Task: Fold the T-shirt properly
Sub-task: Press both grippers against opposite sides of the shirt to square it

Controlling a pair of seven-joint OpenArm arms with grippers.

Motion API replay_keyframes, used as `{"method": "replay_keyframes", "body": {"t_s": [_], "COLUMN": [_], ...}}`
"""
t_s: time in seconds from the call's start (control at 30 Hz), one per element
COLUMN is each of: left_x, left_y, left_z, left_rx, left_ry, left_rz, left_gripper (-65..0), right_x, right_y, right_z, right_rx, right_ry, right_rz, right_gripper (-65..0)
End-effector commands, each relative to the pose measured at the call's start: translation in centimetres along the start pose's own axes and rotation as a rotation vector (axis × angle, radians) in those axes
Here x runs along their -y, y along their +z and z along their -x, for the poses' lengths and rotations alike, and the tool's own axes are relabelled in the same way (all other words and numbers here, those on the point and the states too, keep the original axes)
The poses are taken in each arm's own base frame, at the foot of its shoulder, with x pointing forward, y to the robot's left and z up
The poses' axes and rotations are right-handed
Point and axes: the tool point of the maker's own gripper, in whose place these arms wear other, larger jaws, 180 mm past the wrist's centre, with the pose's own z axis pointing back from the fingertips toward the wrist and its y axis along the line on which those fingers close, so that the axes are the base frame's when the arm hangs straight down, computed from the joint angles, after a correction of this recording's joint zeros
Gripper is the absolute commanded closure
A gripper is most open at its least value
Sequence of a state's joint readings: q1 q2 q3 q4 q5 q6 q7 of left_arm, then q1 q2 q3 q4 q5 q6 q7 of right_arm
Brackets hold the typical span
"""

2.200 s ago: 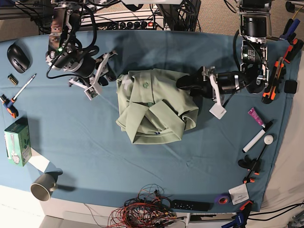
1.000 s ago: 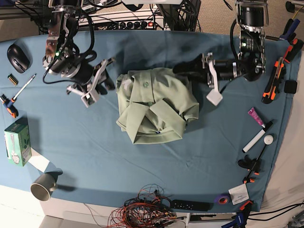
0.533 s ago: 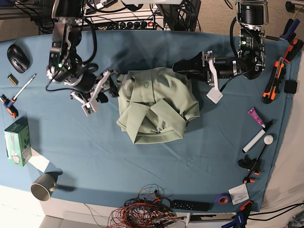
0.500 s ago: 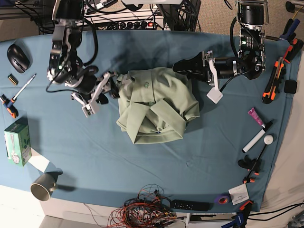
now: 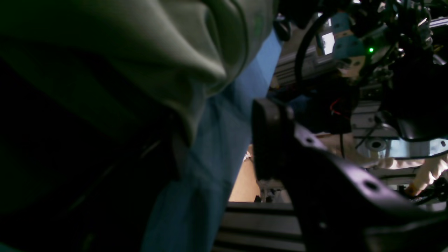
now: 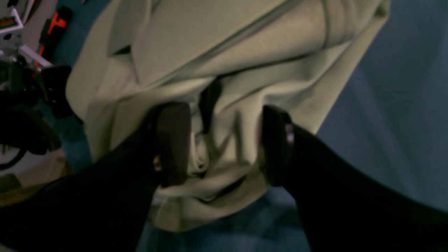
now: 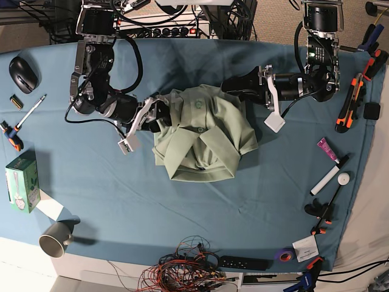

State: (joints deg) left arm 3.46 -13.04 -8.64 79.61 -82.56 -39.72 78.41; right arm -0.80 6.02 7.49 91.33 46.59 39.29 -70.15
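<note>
T-shirt (image 7: 203,143) pale sage green, plain (no pattern); table cloth (image 7: 182,207) plain blue; 2 grippers black; mug (image 7: 56,238) grey.

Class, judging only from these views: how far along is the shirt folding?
Done: the T-shirt is already a compact bundle. In hand: the open right gripper straddles a bunched fold, and the left gripper sits open at the opposite edge. Left: flattening the lumpy, uneven folds.

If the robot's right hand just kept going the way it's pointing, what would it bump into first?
The shirt. The right hand already has its open fingers on either side of a bunched fold at the shirt's edge, so going straight on would likely push deeper into that cloth.
</note>
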Motion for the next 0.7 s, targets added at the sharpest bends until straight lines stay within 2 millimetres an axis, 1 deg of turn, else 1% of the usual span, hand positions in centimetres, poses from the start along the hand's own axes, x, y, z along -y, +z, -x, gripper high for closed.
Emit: {"method": "replay_keyframes", "body": {"t_s": [0.0,0.17,0.27,0.37,0.53,0.67], "left_x": [0.5,0.5,0.5,0.5,0.5,0.4], "left_y": [0.2,0.2,0.2,0.2,0.2,0.2], "left_z": [-1.2,-1.2,-1.2,-1.1,-1.1,-1.1], "left_rx": [0.027,0.027,0.027,0.027,0.027,0.023], "left_ry": [-0.029,-0.029,-0.029,-0.028,-0.028,-0.029], "left_rz": [0.015,0.015,0.015,0.015,0.015,0.010], "left_gripper": [-27.0,-27.0,-27.0,-27.0,-27.0,-27.0], "right_x": [-0.3,0.5,0.8,0.8,0.8,1.2], "right_y": [0.3,0.5,0.7,0.8,0.8,1.7], "right_z": [-0.9,1.4,2.3,2.8,3.0,4.1], "right_rx": [0.019,-0.110,-0.164,-0.188,-0.191,-0.212], "right_ry": [0.024,0.038,0.043,0.042,0.040,0.032], "right_rz": [-0.016,0.022,0.040,0.040,0.039,0.039], "right_gripper": [-32.6,-32.6,-32.6,-32.6,-32.6,-32.6]}}
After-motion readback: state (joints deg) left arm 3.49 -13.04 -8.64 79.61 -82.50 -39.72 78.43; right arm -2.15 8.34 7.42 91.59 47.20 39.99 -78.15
